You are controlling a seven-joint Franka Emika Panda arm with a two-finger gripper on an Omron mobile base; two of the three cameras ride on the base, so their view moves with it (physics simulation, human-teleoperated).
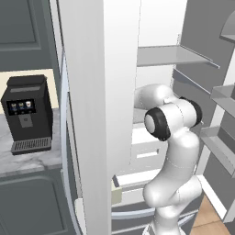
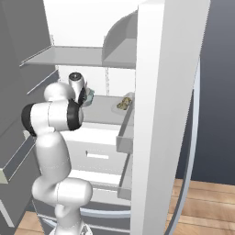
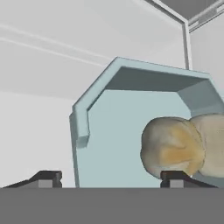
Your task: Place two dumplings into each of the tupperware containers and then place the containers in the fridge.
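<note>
You are seeing the fingers [image 3: 111,175] standing wide apart in the hand view, one tip at each side of the rim of a pale blue tupperware container [image 3: 127,118], and they are not pressing on it. Two tan dumplings [image 3: 173,146] are lying inside this container, close to the right finger tip. In the right base view the hand is reaching into the open fridge [image 2: 172,114], and the blue container [image 2: 89,96] is sitting on the middle shelf just beside the hand. Farther right on the same shelf, a second container [image 2: 124,103] with dumplings in it is resting near the door. In the left base view a black coffee machine [image 1: 26,112] is standing on the marble worktop [image 1: 27,158], left of the fridge.
</note>
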